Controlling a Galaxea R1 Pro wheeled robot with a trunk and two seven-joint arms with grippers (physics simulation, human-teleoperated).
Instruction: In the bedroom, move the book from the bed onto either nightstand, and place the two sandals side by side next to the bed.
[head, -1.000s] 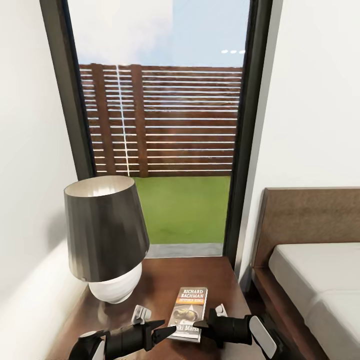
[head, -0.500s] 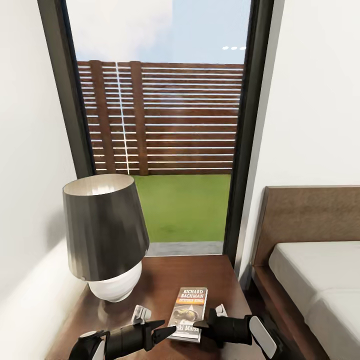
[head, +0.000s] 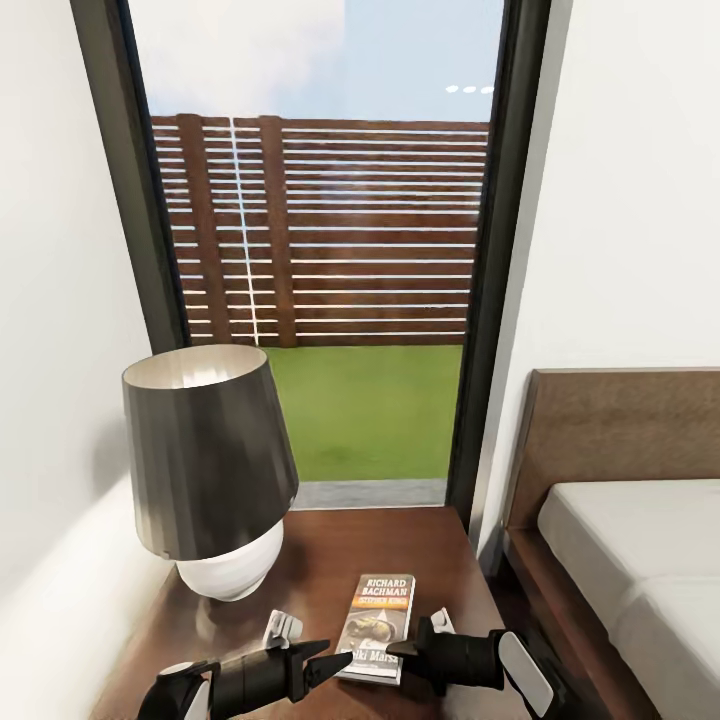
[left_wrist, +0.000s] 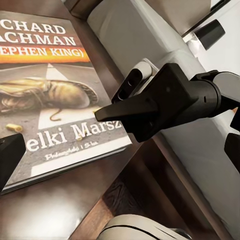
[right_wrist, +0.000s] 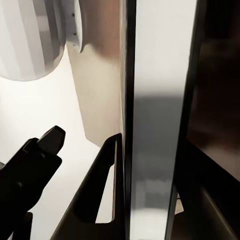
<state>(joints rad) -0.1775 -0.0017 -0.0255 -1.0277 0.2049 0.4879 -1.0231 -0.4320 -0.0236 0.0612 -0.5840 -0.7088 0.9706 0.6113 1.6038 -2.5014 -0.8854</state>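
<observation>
Book flat on table beside lamp; cover reads "RICHARD BACHMAN", "(STEPHEN KING)". Left tool and right tool flank its near end; grip unclear. Bed right.

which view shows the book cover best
The left wrist view: the book appears close up, lettering and picture readable, though cropped. The head view shows it whole but small on the nightstand. The right wrist view gives no clear cover.
</observation>
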